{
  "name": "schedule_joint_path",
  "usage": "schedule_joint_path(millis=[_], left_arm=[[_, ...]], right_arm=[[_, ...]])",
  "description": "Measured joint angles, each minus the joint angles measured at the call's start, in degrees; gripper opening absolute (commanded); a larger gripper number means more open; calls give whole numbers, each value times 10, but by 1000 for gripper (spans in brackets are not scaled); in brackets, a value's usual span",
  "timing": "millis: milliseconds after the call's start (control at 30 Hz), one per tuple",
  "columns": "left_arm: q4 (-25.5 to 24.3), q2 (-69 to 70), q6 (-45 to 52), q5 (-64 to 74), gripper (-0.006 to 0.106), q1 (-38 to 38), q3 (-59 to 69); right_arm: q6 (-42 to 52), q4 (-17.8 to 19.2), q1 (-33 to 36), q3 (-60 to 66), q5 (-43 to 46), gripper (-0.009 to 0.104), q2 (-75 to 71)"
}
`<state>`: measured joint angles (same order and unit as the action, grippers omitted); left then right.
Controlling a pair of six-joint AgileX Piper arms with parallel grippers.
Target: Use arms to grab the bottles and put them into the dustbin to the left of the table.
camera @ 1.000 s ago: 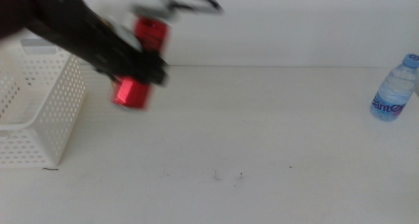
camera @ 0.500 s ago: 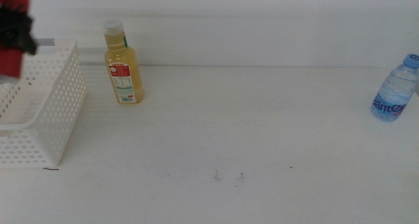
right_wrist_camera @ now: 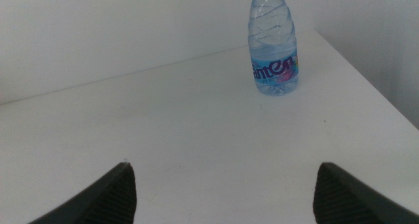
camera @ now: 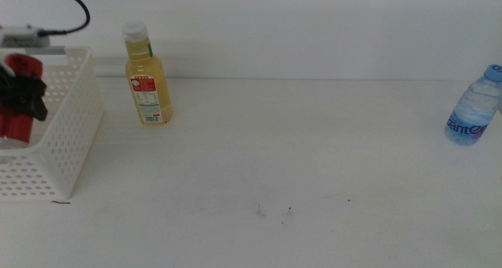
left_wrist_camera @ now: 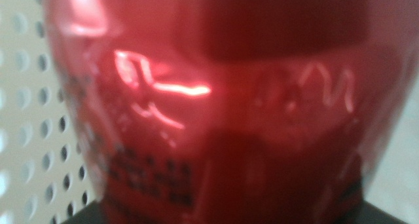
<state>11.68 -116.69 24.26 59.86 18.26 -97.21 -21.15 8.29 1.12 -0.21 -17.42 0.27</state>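
One red can (camera: 16,111) is the thing in hand: the left gripper (camera: 23,99) has its jaws clenched on it, at about 9 o'clock in the middle view, right over the open mouth of the dustbin (camera: 74,119). The can stands roughly upright in the grip, its long axis running up and down, its lower part already within the rim line of the basket; in the left wrist view the can (left_wrist_camera: 216,99) fills nearly everything, with the perforated white wall (left_wrist_camera: 29,119) just beside it. My judgement is that the coming move turns on this one relation: the can sits above the basket's hollow, not over its wall, so a release should drop it inside. Two bottles wait on the surface (camera: 298,158): the juice bottle (camera: 147,76) upright at about 11 o'clock, just beside the dustbin and nearer the left arm, and the water bottle (camera: 473,107) upright at 3 o'clock. The right gripper (right_wrist_camera: 222,185) has its jaws spread wide and empty, with that water bottle (right_wrist_camera: 273,44) ahead of them, well apart.
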Motion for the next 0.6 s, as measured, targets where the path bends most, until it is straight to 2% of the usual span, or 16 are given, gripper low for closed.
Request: schedule_joint_path(millis=[167,367,600], left_arm=[[4,-24,11,-23,94,0,0],[13,5,11,-20,94,-3,-2],[10,141,-13,-20,94,-52,29]], right_arm=[[0,0,0,0,0,90,0],[0,0,0,0,0,90,0],[0,0,0,0,0,90,0]])
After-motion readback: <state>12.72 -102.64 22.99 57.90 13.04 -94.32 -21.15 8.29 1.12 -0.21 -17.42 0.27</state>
